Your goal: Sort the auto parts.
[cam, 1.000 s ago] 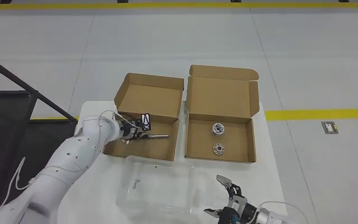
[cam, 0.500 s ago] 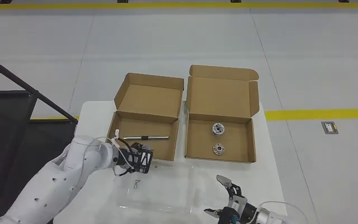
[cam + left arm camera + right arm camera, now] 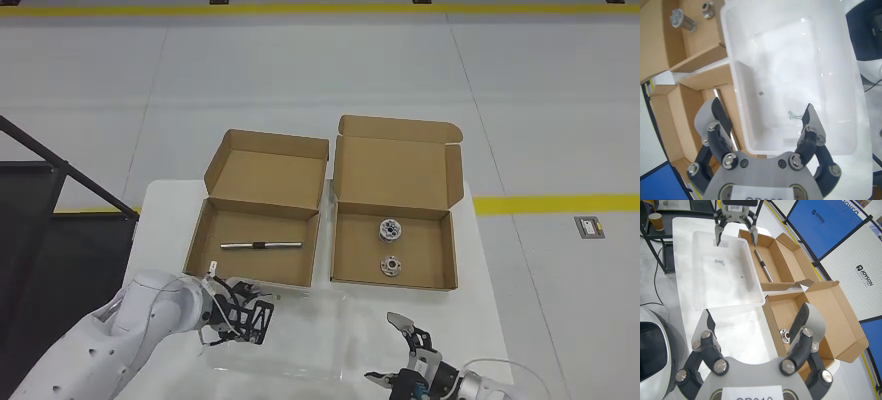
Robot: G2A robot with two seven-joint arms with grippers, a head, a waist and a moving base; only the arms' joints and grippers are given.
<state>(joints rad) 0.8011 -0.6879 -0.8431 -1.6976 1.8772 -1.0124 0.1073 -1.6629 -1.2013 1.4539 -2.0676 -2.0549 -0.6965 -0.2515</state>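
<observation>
My left gripper (image 3: 246,316) hangs open over the left end of the clear plastic bin (image 3: 300,350), with nothing between its fingers. A small bolt (image 3: 794,117) lies on the bin floor just under the left gripper (image 3: 762,106), close to one fingertip. A metal rod (image 3: 262,243) lies in the left cardboard box (image 3: 230,262). Two flanged metal parts (image 3: 391,231) (image 3: 391,265) sit in the right cardboard box (image 3: 425,250). My right gripper (image 3: 388,350) stays open and empty near the table's front edge, right of the bin.
A tiny dark speck (image 3: 741,277) lies mid-bin. Both box lids stand up at the far side. A black frame (image 3: 40,160) stands left of the white table (image 3: 160,215). A paper cup (image 3: 656,221) sits on a dark side stand beyond the table's end.
The left gripper let go of the rod in the left box and drew back toward the front, ending over the bin's left end. The right arm has not moved.
</observation>
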